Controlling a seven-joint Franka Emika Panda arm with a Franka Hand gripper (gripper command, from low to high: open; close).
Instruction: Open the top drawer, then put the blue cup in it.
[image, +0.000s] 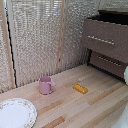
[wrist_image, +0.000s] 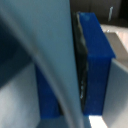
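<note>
Standing on tabletop: pink mug, yellow block, plate. Top drawer sitting pulled out. Jaws' state: shut.

A pink mug is set on the light wooden tabletop; near it are seen a yellow block and a patterned plate.

I can't tell what the blurred blue mass is in wrist view, plate cut by frame edge, white obj cropped at exterior view's right, drawer interior unseen.
</note>
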